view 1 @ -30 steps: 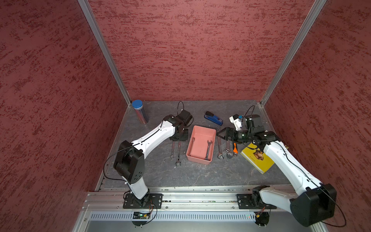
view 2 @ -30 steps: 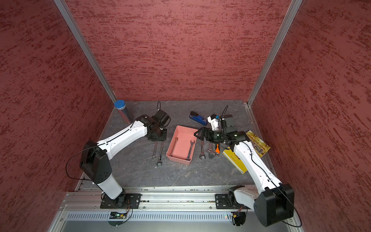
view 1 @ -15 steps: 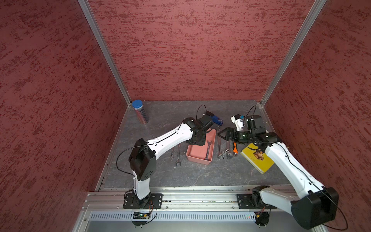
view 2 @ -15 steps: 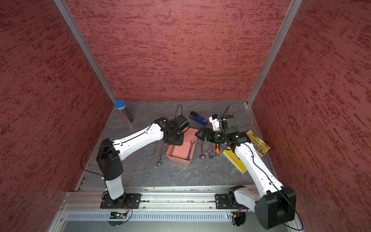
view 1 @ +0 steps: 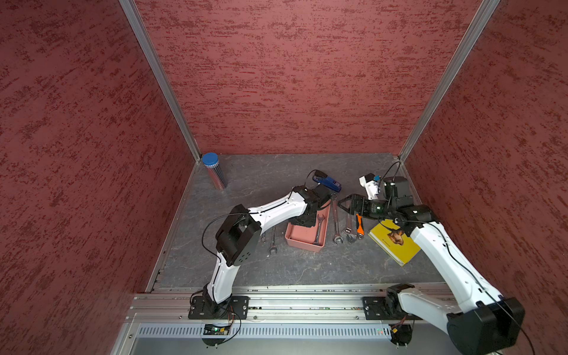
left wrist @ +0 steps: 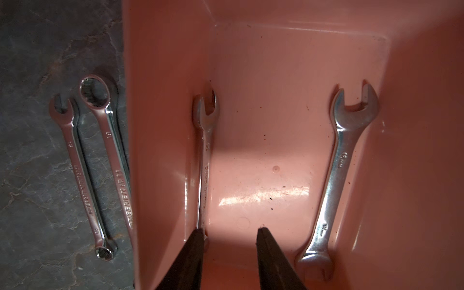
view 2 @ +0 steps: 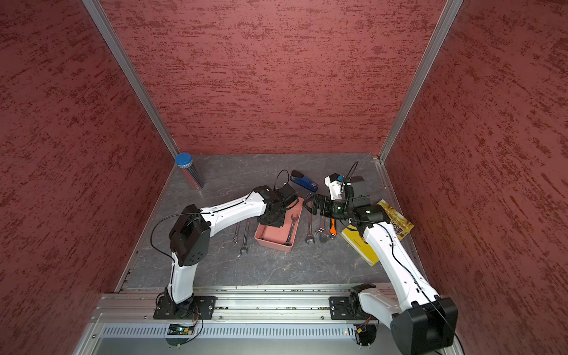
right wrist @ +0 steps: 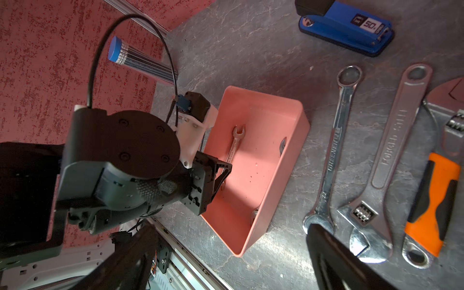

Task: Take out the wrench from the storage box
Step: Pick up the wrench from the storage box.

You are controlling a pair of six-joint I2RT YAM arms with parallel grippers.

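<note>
The left pincer (left wrist: 228,229) is being held partly apart, empty, inside the storage box (left wrist: 163,100), above the slim wrench (left wrist: 206,155) lying along its wall. Straddling of the shank is being advised before closure. The right pincer (view 1: 345,207) is being held wide apart outside.

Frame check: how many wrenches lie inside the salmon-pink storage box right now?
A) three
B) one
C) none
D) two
D: the left wrist view shows two inside the storage box, a small wrench against one long wall and a larger wrench by the opposite wall.
</note>
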